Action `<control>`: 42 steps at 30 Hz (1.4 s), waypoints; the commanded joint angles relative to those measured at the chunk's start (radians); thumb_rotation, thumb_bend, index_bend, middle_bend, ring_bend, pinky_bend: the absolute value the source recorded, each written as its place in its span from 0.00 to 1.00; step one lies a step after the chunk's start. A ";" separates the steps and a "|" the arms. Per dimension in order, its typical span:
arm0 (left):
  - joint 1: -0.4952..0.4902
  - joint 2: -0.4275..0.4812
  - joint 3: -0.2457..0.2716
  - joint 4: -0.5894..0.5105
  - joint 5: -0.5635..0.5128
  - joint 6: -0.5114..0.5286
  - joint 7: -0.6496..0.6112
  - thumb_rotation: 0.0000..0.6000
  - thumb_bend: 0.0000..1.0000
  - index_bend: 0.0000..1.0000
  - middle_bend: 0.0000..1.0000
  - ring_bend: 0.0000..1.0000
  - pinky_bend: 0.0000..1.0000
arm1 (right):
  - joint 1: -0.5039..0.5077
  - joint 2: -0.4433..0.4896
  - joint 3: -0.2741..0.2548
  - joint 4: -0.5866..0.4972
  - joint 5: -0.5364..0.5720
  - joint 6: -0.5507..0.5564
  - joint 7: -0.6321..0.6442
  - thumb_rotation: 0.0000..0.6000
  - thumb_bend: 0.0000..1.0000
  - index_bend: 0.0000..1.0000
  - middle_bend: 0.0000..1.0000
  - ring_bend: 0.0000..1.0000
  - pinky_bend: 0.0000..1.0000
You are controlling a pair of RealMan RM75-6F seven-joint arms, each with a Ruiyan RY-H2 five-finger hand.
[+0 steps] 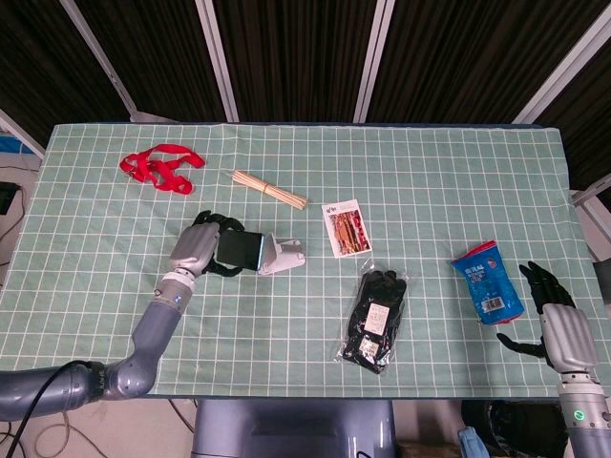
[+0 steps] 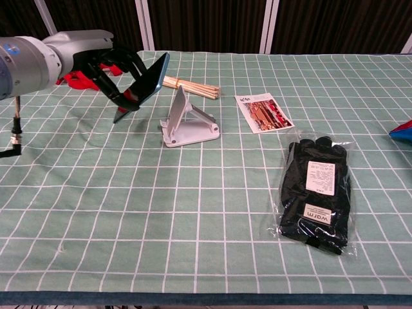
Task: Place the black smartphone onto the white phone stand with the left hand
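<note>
Phone (image 2: 143,78) first: we see it lifted off the tabletop (image 2: 193,212), tilted steeply, carried by our left robot hand (image 1: 199,250), whose fingers (image 2: 116,59) wrap its upper edge while the thumb runs under the lower one. It hangs just to the left of the stand (image 2: 187,125) in the chest view, near the stand's raised back plate but not touching it as far as we can tell. We judge the phone to be a stiff, flat slab, fairly light, with smooth glass and slick sides, so a grip across the two long edges suits it best; any looser and it could slide out as the tilt grows. The stand looks light as well, plain white plastic sitting free on the cloth, and we expect a nudge from the phone's lower edge could push it away instead of seating it. We would lower the phone so its bottom edge meets the stand's front lip first. Our right robot hand (image 1: 558,320) hovers above the tabletop's near right edge, fingers spread, grasping nothing.
</note>
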 commanded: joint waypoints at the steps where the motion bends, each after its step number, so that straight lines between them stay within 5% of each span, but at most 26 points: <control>1: -0.012 -0.049 -0.057 -0.018 -0.068 0.029 -0.055 1.00 0.42 0.58 0.65 0.13 0.00 | 0.000 0.001 0.000 -0.001 0.002 -0.001 0.002 1.00 0.10 0.00 0.00 0.00 0.15; 21: -0.012 -0.144 -0.162 0.012 -0.197 -0.003 -0.228 1.00 0.41 0.57 0.65 0.13 0.00 | 0.002 0.007 0.000 -0.008 0.007 -0.012 0.017 1.00 0.10 0.00 0.00 0.00 0.15; 42: 0.006 -0.168 -0.159 0.090 -0.204 -0.078 -0.319 1.00 0.41 0.57 0.64 0.13 0.00 | 0.002 0.009 0.000 -0.012 0.010 -0.016 0.022 1.00 0.10 0.00 0.00 0.00 0.15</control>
